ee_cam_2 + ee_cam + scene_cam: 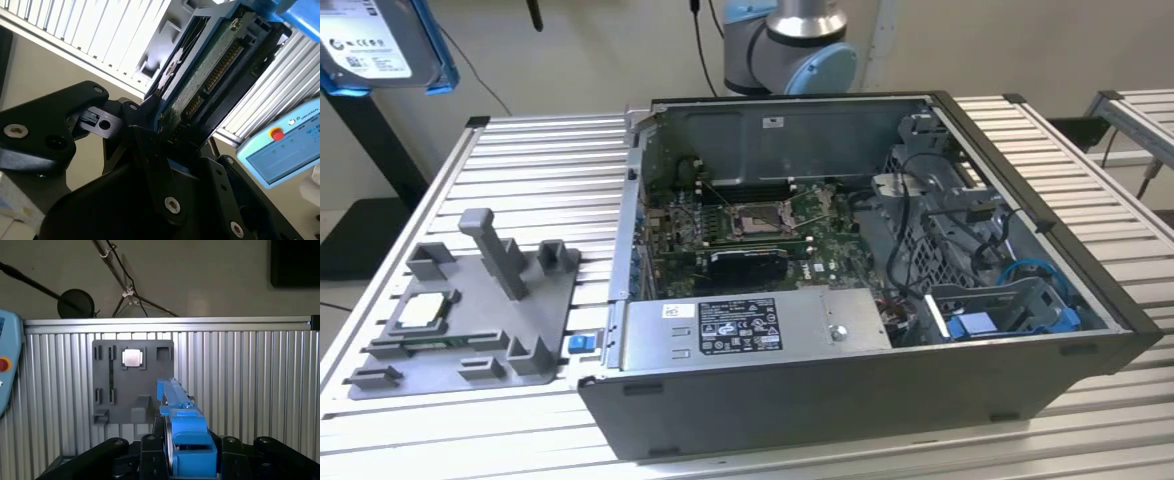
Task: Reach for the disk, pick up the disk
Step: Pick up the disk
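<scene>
Pincer (170,127) grips the disk (210,65) in the second wrist view, black metal fingers closed on its blue plastic frame and green circuit board. In the first wrist view the disk stands edge-on between them, with the ribbed aluminium desk (250,390) beyond.

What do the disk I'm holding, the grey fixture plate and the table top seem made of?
The disk: silver-grey metal-looking body, bare green circuit board with gold contacts, glossy bright blue frame, probably plastic. The grey fixture plate: matte, uniform grey with moulded-looking posts, likely plastic. The table top: ribbed silver slats with dull sheen, apparently aluminium.
</scene>
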`<state>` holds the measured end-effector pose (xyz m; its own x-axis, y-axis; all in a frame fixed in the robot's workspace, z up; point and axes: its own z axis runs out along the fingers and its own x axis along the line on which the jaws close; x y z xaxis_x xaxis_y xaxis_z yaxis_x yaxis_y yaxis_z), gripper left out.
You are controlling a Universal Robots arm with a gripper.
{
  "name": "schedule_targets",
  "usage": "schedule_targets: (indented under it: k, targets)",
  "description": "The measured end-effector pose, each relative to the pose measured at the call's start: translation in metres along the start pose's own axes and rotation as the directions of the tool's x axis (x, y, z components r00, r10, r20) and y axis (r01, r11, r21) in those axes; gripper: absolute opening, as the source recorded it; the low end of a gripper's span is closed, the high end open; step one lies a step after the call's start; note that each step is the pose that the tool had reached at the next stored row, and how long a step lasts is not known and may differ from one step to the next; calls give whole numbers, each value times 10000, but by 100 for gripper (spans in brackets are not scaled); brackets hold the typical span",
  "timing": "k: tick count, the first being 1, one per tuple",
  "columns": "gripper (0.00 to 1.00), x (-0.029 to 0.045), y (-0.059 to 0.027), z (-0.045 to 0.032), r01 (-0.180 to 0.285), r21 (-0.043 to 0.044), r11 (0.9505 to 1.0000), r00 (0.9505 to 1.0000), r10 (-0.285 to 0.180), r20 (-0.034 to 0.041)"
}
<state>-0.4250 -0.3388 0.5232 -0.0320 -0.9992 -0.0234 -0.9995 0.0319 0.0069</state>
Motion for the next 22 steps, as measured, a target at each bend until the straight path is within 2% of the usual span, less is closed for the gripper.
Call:
schedule_targets:
  k: [22]
  targets:
    - [0,-15,-467,-3,-1,-7,10000,10000,1,-1]
